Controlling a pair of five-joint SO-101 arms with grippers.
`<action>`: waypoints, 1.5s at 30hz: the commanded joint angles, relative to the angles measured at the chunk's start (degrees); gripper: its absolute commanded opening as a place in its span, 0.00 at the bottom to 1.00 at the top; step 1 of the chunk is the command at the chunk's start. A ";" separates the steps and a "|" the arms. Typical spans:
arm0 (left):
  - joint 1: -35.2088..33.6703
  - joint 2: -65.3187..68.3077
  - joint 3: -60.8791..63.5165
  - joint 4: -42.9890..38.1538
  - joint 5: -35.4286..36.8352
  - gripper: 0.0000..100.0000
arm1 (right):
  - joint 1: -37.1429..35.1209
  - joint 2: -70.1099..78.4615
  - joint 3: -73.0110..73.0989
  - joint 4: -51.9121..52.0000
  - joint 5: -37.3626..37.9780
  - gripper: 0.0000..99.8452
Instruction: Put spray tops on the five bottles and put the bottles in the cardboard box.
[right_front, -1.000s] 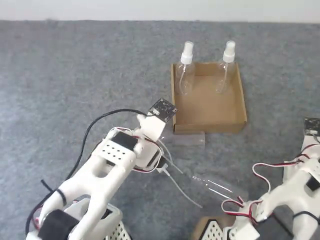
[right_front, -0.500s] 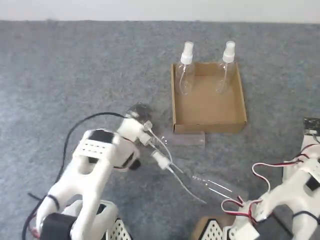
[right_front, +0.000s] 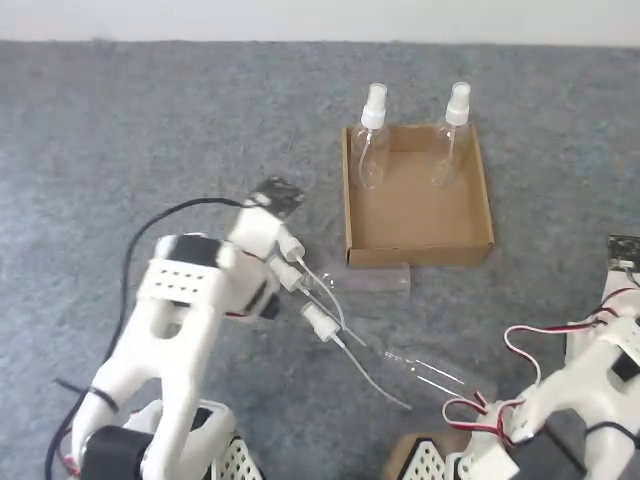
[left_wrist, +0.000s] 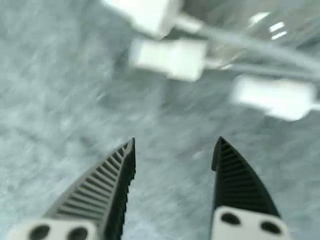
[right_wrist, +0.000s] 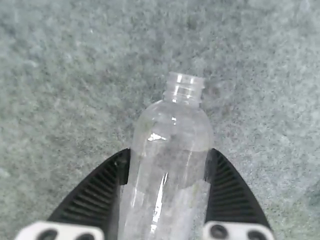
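Hovering low over the grey carpeted table (right_front: 110, 140), the left arm (right_front: 185, 300) is leaning in from the near-left side, with broad bare carpet lying open on its outer side and beyond it toward the far edge. The left hand (left_wrist: 175, 145) is hanging spread above the carpet, gripping nothing, its fingertips pointing at three spray tops (right_front: 290, 275). These are lying loose in a tight cluster just ahead of it, and their thin dip tubes (right_front: 375, 380) are trailing off to the right.

A clear lying bottle (right_front: 375, 280) is resting along the near wall of the cardboard box (right_front: 418, 256), just beside it; whether the two are touching cannot be told. Inside the box, a first capped bottle (right_front: 368, 140) and a second capped bottle (right_front: 450, 135) are standing upright against the far wall, leaving most of the box floor open in front of them.

Nearer the front edge, the right hand (right_wrist: 167, 152) is pinching an uncapped bottle (right_wrist: 172, 130) around its body, a finger pressing on each side. The bottle's open neck is pointing out over bare carpet. The right arm (right_front: 560, 385) is crouching at the near-right corner, and a strip of bare carpet is running between it and the box.
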 joint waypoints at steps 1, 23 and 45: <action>8.09 -1.49 -1.71 -3.78 8.18 0.23 | 0.13 0.13 -0.70 -0.13 0.97 0.11; 9.23 -1.41 13.58 -12.40 0.62 0.23 | 0.31 0.13 -0.70 -0.22 1.05 0.11; 15.12 -0.88 -0.13 -8.88 10.55 0.23 | 0.13 0.13 -0.70 -0.22 1.05 0.11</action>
